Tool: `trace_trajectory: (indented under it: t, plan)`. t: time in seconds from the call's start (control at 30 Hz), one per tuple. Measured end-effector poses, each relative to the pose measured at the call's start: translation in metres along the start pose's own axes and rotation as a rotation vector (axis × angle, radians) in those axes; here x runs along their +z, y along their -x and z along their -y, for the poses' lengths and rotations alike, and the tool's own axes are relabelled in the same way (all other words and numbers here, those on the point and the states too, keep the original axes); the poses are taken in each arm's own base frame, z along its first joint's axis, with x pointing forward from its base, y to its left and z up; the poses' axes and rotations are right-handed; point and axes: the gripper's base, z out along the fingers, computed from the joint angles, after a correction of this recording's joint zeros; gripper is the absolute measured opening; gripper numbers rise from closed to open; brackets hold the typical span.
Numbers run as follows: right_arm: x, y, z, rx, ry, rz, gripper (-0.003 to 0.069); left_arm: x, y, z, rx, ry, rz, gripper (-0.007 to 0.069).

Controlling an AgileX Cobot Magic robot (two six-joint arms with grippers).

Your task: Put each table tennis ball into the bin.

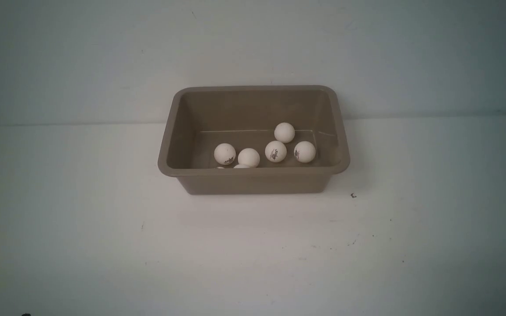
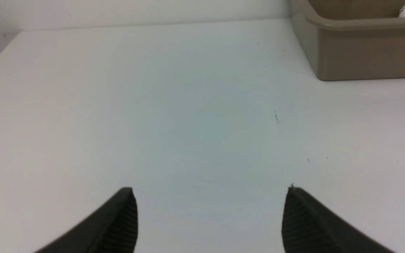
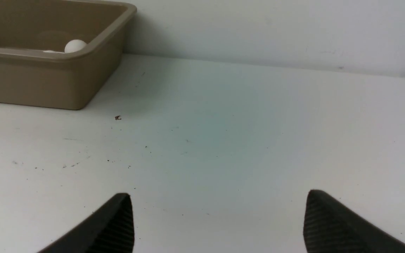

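The bin (image 1: pixel 253 182) is showing a taupe, grey-brown plastic with a glossy inside. The table tennis balls (image 1: pixel 276 151) are showing plain white, three of them carrying a small dark printed logo. The surface (image 1: pixel 103 228) is looking white with scattered dark specks. The wall (image 1: pixel 81 57) is appearing pale grey-white. Both grippers' jaws are showing black with fine ribbing.

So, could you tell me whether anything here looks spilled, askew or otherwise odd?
Nothing stands out. The bin sits upright and square on the table, and every table tennis ball in view lies inside it. Only a few dark specks mark the table near the bin's right corner.
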Motion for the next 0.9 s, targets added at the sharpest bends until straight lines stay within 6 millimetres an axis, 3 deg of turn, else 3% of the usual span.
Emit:
trace_trajectory:
  t: [0.9]
  plan:
    - [-0.0002,-0.0003,0.0035,0.014,-0.063,-0.005,0.0589,0.0000,0.0000,0.0000,0.000,0.000,0.000,0.0499]
